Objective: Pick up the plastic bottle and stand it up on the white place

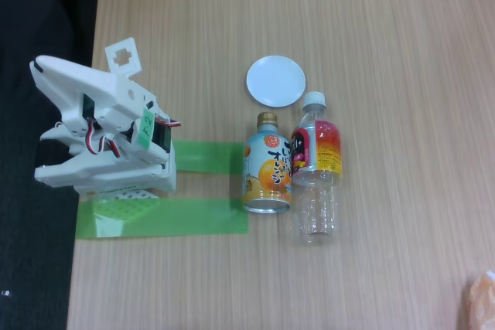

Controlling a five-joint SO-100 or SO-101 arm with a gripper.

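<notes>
Nothing grabbed yet — the white arm's end effector point(124, 56) sits folded at 9 o'clock; can't tell its opening. The clear plastic bottle with white cap point(315, 171) lies on the wooden desk point(402, 75), touching the orange-drink can point(267, 171), right below the round white saucer point(275, 80) — next comes the reach.

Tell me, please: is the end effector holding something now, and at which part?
Nothing is held. The plastic bottle lies on the table beside the orange-drink can, far from the folded arm.

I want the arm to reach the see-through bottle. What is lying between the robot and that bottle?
In the fixed view, the orange-drink can lies on its side between the white arm and the plastic bottle, right beside the bottle. Green tape runs there too.
</notes>
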